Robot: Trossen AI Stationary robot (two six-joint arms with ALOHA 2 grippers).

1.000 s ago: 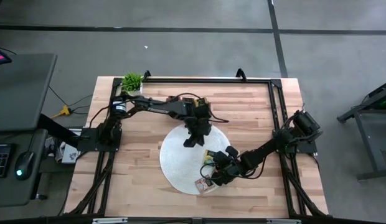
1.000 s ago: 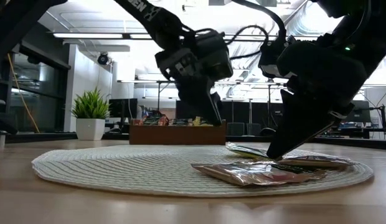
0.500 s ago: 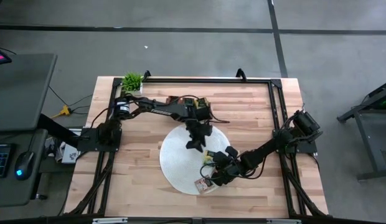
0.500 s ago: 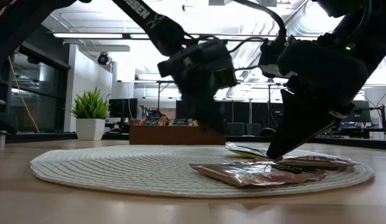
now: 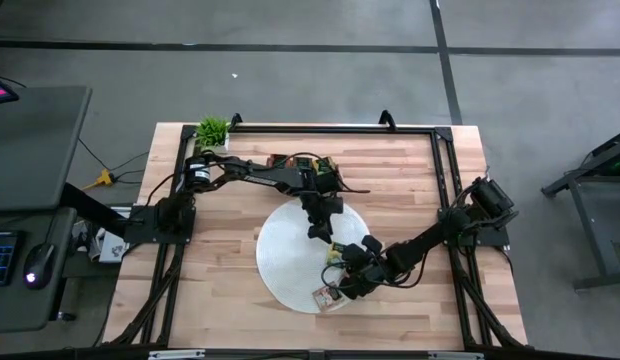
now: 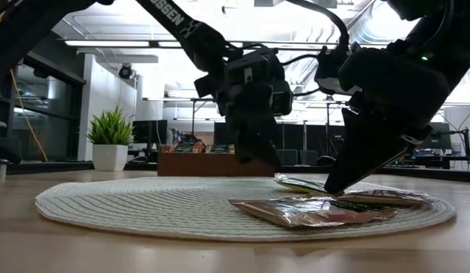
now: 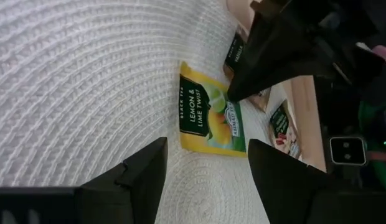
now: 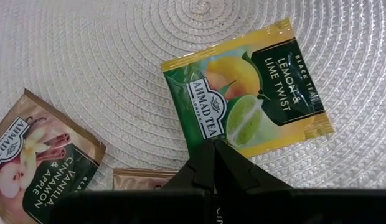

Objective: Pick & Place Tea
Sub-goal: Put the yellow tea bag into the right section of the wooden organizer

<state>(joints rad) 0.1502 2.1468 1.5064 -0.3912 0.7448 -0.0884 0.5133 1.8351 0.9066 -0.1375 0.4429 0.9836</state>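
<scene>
White woven mat (image 5: 290,262) is carrying the tea; left gripper (image 7: 205,180) is hovering, fingers apart, empty. Right gripper (image 8: 213,163), fingers together, is pressing the lemon-lime packet (image 8: 249,93).

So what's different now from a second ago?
The left gripper has moved across the white mat toward the tea packets and opened its fingers; it holds nothing. The right gripper stays shut, its tip on the lemon packet. The packets haven't moved.
</scene>
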